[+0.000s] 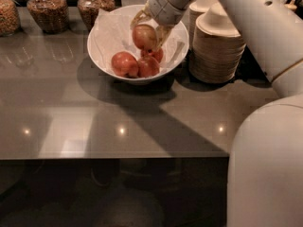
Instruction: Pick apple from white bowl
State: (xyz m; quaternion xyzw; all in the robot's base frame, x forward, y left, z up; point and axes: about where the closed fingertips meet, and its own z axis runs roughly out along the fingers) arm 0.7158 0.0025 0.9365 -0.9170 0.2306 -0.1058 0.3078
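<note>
The gripper (148, 33) hangs at the upper centre of the frame, its two fingers (138, 18) pinching the apple (144, 37) from either side. The apple is inside the white bowl (94, 56), above three redder apples (124, 64). Stacked beige bowls (218, 51) stand just right.

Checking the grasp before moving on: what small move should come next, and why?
Probably a straight lift. The gripper is over the white bowl, fingers closed around the apple, which sits just above the redder apples; raising it clear of the rim would finish the pick.
</note>
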